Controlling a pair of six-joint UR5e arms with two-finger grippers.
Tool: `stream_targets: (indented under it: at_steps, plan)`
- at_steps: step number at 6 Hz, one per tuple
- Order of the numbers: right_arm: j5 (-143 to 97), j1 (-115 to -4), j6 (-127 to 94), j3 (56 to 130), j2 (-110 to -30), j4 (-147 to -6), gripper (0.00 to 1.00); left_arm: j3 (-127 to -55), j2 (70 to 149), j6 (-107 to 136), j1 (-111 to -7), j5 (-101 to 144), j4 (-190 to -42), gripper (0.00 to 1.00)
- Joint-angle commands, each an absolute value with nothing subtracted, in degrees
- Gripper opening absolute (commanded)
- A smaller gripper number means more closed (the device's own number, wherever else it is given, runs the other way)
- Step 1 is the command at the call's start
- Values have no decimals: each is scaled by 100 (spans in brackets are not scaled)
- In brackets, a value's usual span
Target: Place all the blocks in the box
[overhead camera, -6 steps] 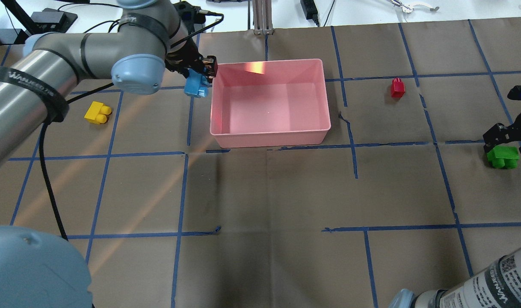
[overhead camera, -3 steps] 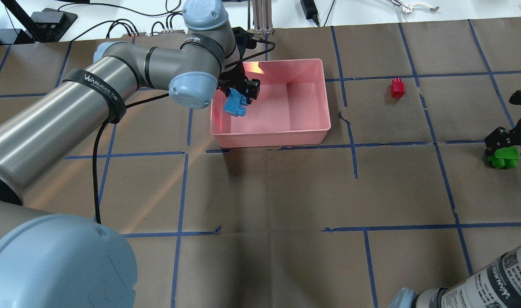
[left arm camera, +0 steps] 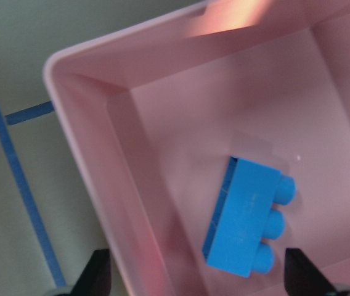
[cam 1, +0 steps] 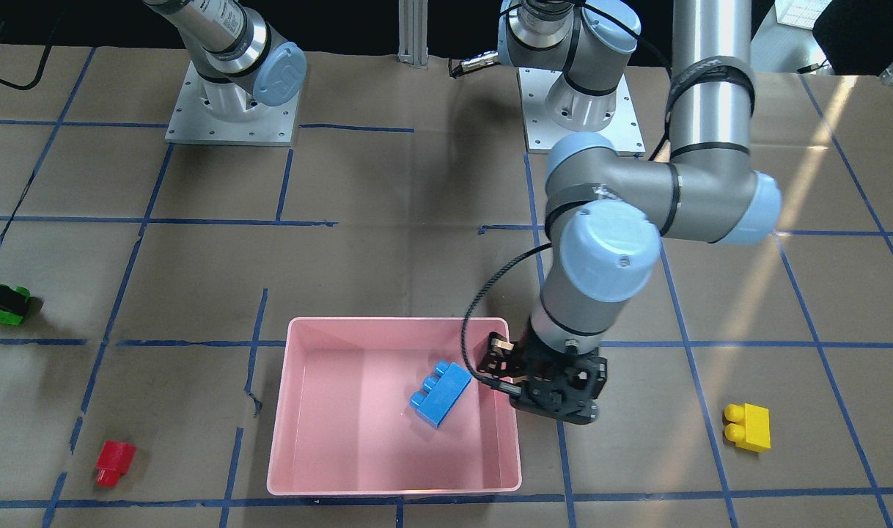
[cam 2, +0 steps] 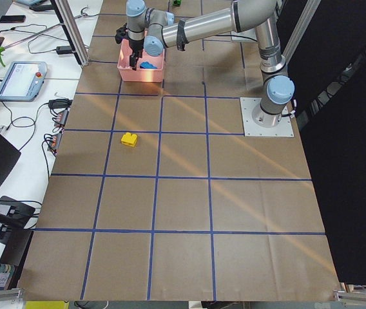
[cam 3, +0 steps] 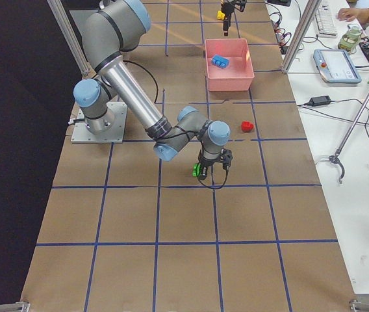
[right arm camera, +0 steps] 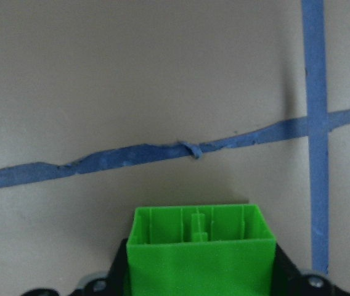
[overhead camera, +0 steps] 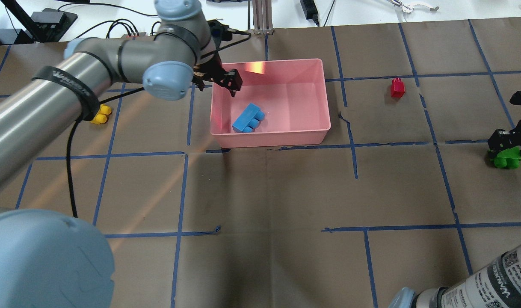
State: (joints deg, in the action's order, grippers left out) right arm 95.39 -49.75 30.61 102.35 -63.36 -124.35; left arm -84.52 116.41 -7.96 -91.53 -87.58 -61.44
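At the left of the overhead frame the yellow block [overhead camera: 99, 115] is lying on the surface [overhead camera: 264, 192]. Right of it, the left end effector [overhead camera: 217, 84] is hanging wide and empty over the left wall of the box [overhead camera: 269, 139]. The blue block [overhead camera: 247, 119] is lying inside. Further right the red block [overhead camera: 398, 87] is waiting. At the right edge the right end effector [overhead camera: 508, 143] is holding the green block [overhead camera: 505, 157] narrowly by both sides. To my judgement it should be lifting straight up first, so nothing is dragging.

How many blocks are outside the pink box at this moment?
3. The yellow block lies to the robot's left of the box, the red block to its right, the green block farther right, between the fingers of the right gripper.
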Motion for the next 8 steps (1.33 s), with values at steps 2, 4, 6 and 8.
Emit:
stream_targets:
  at_steps: [2,4,6,8]
  plan:
    - [9440,-5079,2884,9767,-7281,-11205,40,-8804,11487,-1026,-7354,-8745,-6285,100]
    - [9272,-5883,2376,9039,-7672,-10286,40,-9332,11583,-3939,-6446,-8701,-5639,100]
    - [9255,-7252,1150,8658,-7682,-9853,40,-9413,12021,-5158,-6363,-8675,-4748,100]
    - [8671,-8668,-737,8657,-7533,-9966,40,-9282,12452,-5098,-6363,-8605,-4352,99]
